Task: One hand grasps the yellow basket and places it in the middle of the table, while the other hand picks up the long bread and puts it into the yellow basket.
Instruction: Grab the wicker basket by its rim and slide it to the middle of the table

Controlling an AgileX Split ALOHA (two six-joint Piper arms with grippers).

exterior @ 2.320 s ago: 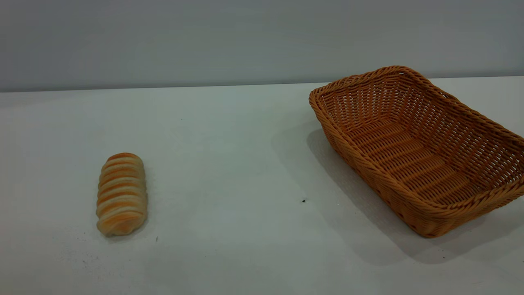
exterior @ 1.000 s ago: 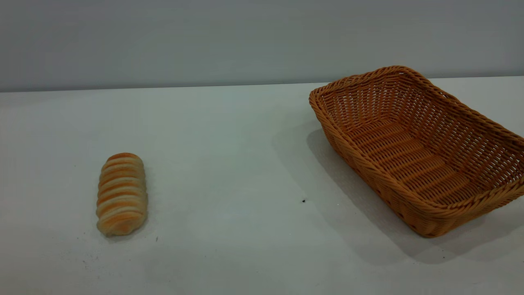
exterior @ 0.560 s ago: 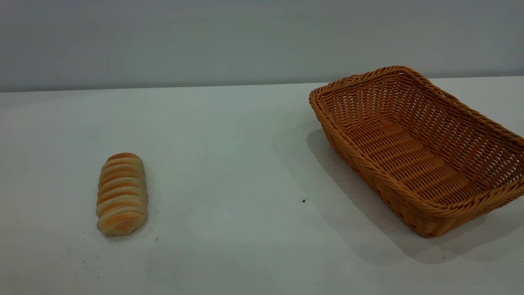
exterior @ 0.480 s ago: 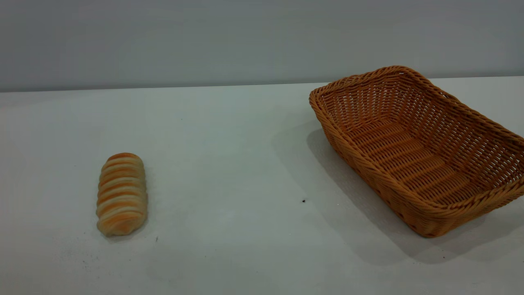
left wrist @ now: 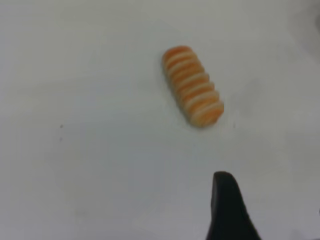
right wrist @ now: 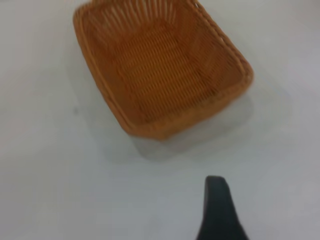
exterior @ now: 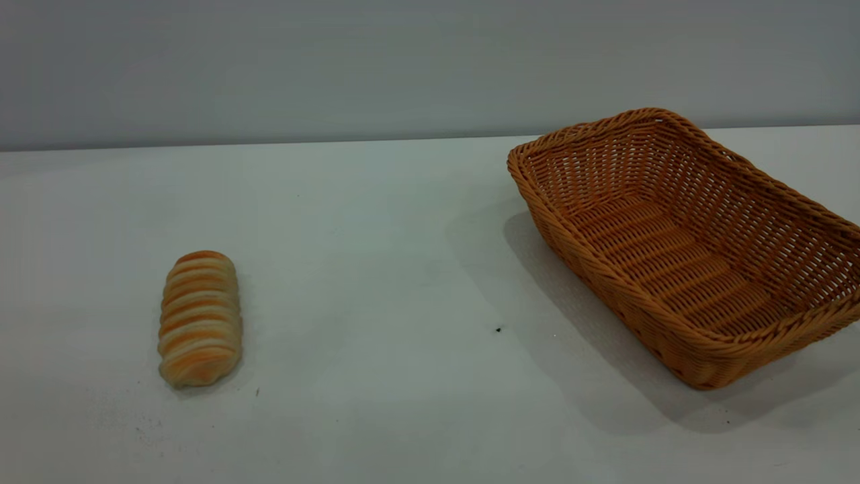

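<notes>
The long bread [exterior: 199, 319], striped cream and orange-brown, lies on the white table [exterior: 376, 269] at the left. It also shows in the left wrist view [left wrist: 193, 86]. The yellow basket [exterior: 685, 242] stands empty on the right side of the table, and its far-right corner is cut off by the picture's edge. It also shows in the right wrist view [right wrist: 160, 67]. My left gripper [left wrist: 227, 210] hangs above the table a short way from the bread. My right gripper [right wrist: 217, 210] hangs above the table a short way from the basket. Neither gripper appears in the exterior view.
A plain grey wall [exterior: 403, 67] runs along the table's far edge. A few tiny dark specks [exterior: 498, 329] lie on the tabletop between the bread and the basket.
</notes>
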